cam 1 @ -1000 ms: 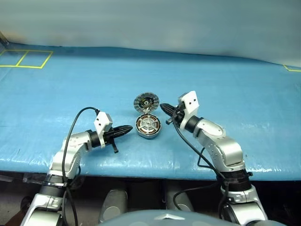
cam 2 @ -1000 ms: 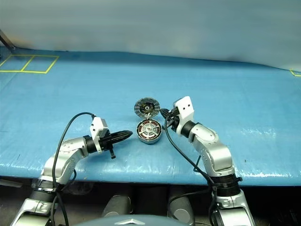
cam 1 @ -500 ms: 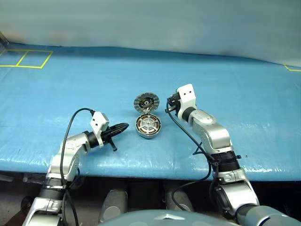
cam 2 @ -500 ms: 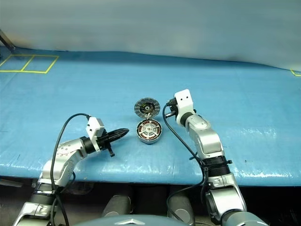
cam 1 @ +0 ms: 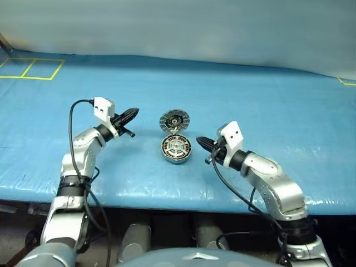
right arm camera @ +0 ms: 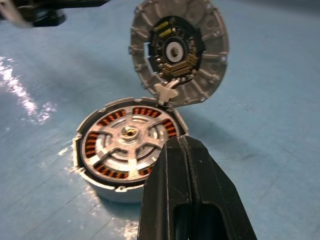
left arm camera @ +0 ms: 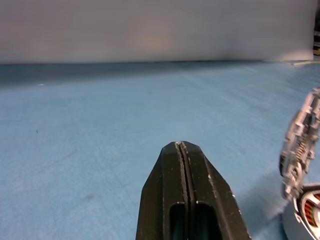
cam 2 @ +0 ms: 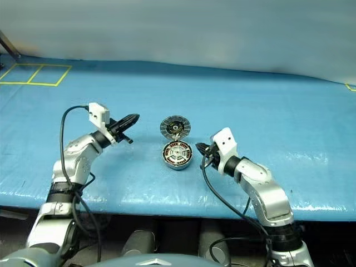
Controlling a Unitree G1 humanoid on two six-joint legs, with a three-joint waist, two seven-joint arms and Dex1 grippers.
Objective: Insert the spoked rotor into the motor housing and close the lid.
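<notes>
Blue table (cam 1: 289, 111) | housing (cam 1: 176, 149) in the middle, rotor (right arm camera: 127, 140) inside, lid (cam 1: 174, 120) up and open | left gripper (cam 1: 132, 113) closed, empty | right gripper (cam 1: 201, 142) closed, empty, beside housing

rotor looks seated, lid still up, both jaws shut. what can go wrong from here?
1. The lid stands open on one small joint at the rim of the motor housing; a push off its centre may twist it rather than fold it down.
2. The spoked rotor may sit tilted, so the lid could jam.
3. The right gripper is close beside the housing and could shove it across the blue table.
</notes>
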